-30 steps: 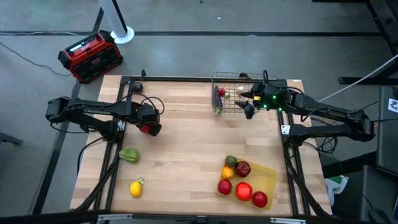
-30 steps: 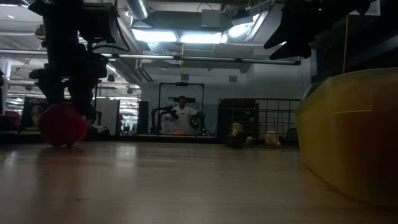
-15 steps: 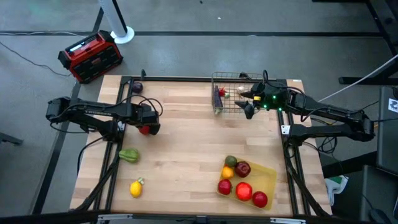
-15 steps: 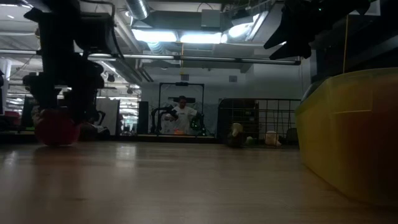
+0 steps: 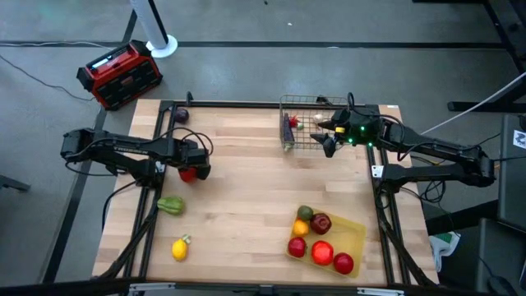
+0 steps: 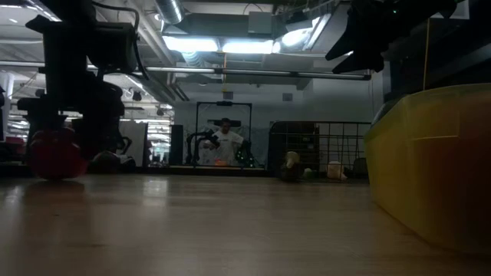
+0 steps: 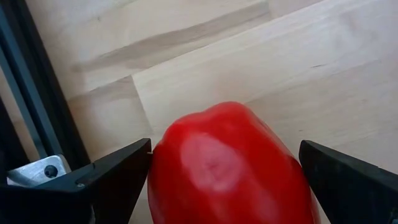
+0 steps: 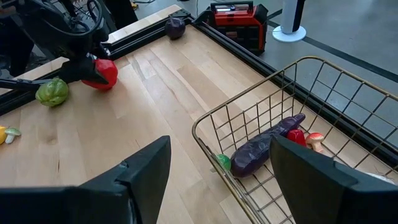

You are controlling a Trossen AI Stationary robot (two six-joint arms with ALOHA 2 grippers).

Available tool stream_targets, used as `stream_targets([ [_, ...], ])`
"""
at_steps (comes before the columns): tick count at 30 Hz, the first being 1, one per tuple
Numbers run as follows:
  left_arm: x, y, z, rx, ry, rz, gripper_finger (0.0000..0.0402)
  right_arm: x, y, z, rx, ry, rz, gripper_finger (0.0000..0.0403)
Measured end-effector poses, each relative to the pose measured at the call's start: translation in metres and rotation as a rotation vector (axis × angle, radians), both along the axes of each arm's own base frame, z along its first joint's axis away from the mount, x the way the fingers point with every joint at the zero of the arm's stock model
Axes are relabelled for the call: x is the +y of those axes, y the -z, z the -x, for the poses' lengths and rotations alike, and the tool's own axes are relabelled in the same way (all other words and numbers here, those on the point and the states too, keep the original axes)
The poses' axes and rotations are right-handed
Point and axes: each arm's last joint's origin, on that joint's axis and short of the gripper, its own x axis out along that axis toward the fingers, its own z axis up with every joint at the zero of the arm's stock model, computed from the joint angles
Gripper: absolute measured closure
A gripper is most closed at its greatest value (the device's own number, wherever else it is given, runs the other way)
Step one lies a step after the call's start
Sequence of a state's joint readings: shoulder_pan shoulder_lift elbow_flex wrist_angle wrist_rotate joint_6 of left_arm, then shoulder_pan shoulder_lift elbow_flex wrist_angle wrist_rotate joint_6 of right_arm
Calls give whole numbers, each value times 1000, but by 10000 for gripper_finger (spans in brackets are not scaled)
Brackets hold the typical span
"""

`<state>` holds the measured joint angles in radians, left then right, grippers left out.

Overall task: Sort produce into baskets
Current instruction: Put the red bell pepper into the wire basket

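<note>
Produce lies spread over the wooden desk (image 5: 246,189). Near the desk's left edge the left gripper (image 5: 191,167) is low over a red pepper (image 5: 188,172), and in the left wrist view its two fingers (image 7: 106,180) stand wide apart, one on each side of the red pepper (image 7: 227,168); whether they touch it I cannot tell. The pepper rests on the desk, as the low view shows (image 6: 54,153). In front of it, near the same edge, lie a green pepper (image 5: 170,205) and, closer to the front, a lemon (image 5: 179,247). A dark purple piece (image 5: 182,116) sits alone at the far left corner. The wire basket (image 5: 302,123) stands at the far side, right of the middle, and holds a purple eggplant (image 8: 267,146), a small red piece (image 8: 296,136), a mushroom (image 8: 314,140) and a small green piece (image 8: 223,162). The right gripper (image 5: 329,136) hangs above the basket's right side, with its fingers (image 8: 140,180) apart and with nothing between them. The yellow tray (image 5: 355,233) lies at the front right; red apples (image 5: 321,252), an orange fruit (image 5: 301,228) and a green piece (image 5: 305,214) are in it or at its left edge. On the floor beyond the far left corner stands a red-and-black box (image 5: 119,74).
</note>
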<state>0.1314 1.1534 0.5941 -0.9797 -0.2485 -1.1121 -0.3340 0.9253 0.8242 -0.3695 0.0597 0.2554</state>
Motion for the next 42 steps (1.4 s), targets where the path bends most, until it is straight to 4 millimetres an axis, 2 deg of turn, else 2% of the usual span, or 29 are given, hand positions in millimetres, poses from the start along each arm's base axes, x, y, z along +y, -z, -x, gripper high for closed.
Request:
stream_targets([
  [6, 0, 0, 0, -7, -31, 0, 1, 0, 0, 0, 0, 0, 0, 134],
  [10, 0, 0, 0, -1, 11, 0, 6, 0, 0, 0, 0, 0, 0, 134],
  [19, 1, 0, -4, -36, 7, -10, 77, 0, 0, 0, 0, 0, 0, 134],
  [24, 1, 0, -7, -68, 9, -13, 101, 0, 0, 0, 0, 0, 0, 134],
  [42, 4, -5, -28, -297, -5, -31, 105, 0, 0, 0, 0, 0, 0, 134],
])
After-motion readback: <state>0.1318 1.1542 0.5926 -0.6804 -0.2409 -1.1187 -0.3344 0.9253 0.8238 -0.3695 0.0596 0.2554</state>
